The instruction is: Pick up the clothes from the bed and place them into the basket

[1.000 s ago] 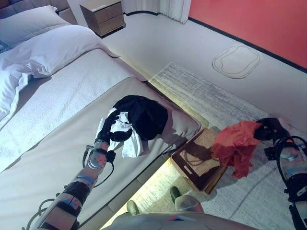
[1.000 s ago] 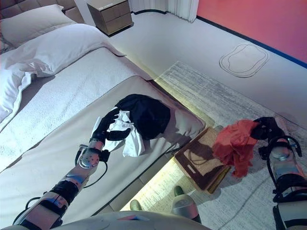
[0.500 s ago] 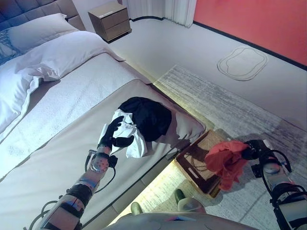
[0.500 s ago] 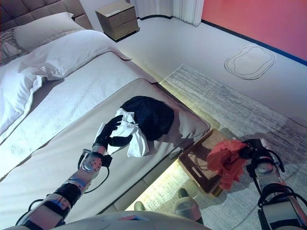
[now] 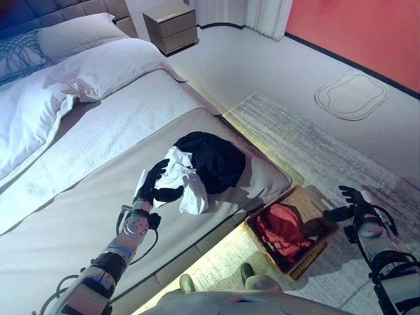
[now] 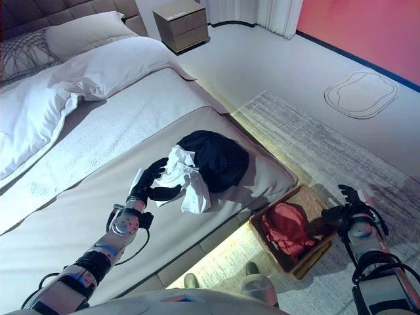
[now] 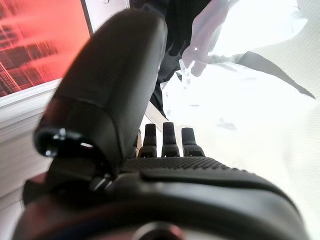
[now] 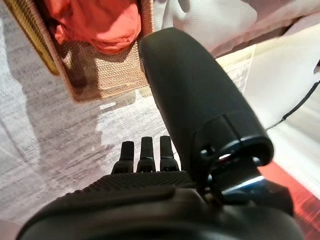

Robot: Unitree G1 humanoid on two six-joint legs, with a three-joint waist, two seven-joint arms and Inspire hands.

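Red garment point(image 5: 282, 230) lies inside the basket point(image 5: 319, 214) on the rug beside the bed point(image 5: 79, 210). Right robot hand point(image 5: 346, 203) hovers just beside the basket, fingers spread, empty. Left robot hand point(image 5: 156, 185) is over the bed with fingers apart at the white garment point(image 5: 187, 184), which touches the black garment point(image 5: 213, 157).

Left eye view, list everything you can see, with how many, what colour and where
Bed: one, beige cover, left side.
Pillows: white, at the bed's head.
White garment: one, on the bed near its edge.
Black garment: one, on the bed, touching the white one.
Basket: one, brown woven, on the rug beside the bed.
Red garment: one, inside the basket.
Rug: one, grey, on the floor.
Nightstand: one, brown, by the wall.
Left hand: open, at the white garment.
Right hand: open, empty, beside the basket.
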